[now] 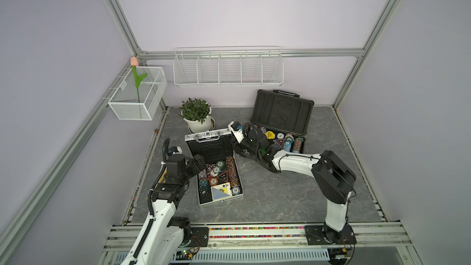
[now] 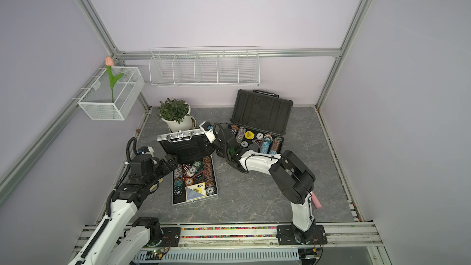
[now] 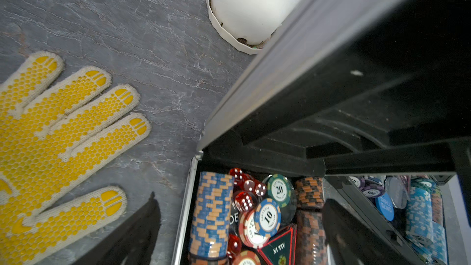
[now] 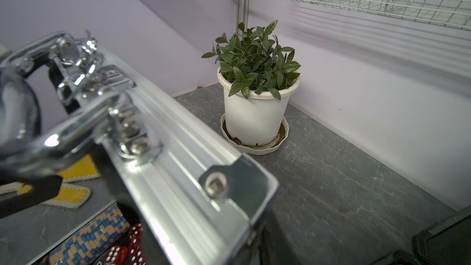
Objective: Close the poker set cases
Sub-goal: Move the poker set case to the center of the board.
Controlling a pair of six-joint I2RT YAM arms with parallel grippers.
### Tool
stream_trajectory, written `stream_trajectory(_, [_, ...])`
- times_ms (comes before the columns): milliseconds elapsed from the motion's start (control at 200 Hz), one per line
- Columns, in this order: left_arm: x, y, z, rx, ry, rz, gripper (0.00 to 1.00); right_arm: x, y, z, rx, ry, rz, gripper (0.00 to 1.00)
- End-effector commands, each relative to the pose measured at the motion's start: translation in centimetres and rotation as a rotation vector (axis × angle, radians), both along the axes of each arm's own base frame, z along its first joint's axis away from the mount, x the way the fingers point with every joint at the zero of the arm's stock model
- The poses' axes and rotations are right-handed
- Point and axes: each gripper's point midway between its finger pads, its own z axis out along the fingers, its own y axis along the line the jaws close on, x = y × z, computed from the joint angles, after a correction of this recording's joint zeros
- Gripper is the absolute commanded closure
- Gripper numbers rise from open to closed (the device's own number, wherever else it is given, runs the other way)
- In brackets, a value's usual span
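The silver poker set case [image 1: 221, 202] [image 2: 195, 200] lies open in the middle of the table, full of chips, dice and cards. Its lid [image 1: 207, 133] [image 4: 178, 133] stands tilted over the base. My right gripper [image 1: 234, 144] [image 4: 233, 251] is shut on the lid's right side edge, just below the corner. My left gripper [image 1: 201, 160] [image 3: 242, 238] is open at the case's left wall, its fingers [image 3: 142, 225] held above the table. The dark grey poker set case [image 1: 288, 141] sits at the back right with its lid [image 1: 283, 113] upright.
A potted plant [image 1: 197, 118] [image 4: 254, 98] stands just behind the silver case. A yellow-dotted glove [image 3: 63, 149] lies on the table left of that case. White wire baskets [image 1: 228, 70] [image 1: 137, 95] hang on the walls. A pink object [image 2: 316, 200] lies behind the right arm.
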Motion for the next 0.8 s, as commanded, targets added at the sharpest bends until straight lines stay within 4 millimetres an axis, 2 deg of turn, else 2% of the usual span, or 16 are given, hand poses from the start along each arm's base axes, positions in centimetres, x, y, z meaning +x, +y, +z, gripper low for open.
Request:
stream_trajectory(0, [-0.2, 0.3, -0.3, 0.034, 0.012, 0.003, 0.0, 3.4, -0.6, 5.8, 0.137, -0.15, -0.116, 0.91])
stream_trajectory(100, [-0.4, 0.5, -0.7, 0.046, 0.023, 0.003, 0.0, 5.2, -0.9, 5.7, 0.153, -0.159, -0.153, 0.91])
stream_trajectory(415, [-0.5, 0.8, -0.8, 0.084, 0.028, -0.003, 0.0, 11.3, -5.0, 5.2, 0.188, -0.125, -0.207, 0.9])
stream_trajectory(450, [-0.4, 0.7, -1.5, 0.09, 0.054, -0.007, 0.0, 11.7, -5.2, 5.2, 0.182, -0.13, -0.205, 0.89])
stream_trajectory(625, [-0.1, -0.1, -2.5, 0.112, 0.086, -0.05, 0.0, 12.7, -5.2, 4.7, 0.141, -0.145, -0.171, 0.89])
stream_trajectory(795, [-0.5, -0.9, -4.2, 0.149, 0.137, -0.086, 0.0, 12.1, -4.4, 3.8, 0.134, -0.125, -0.113, 0.88])
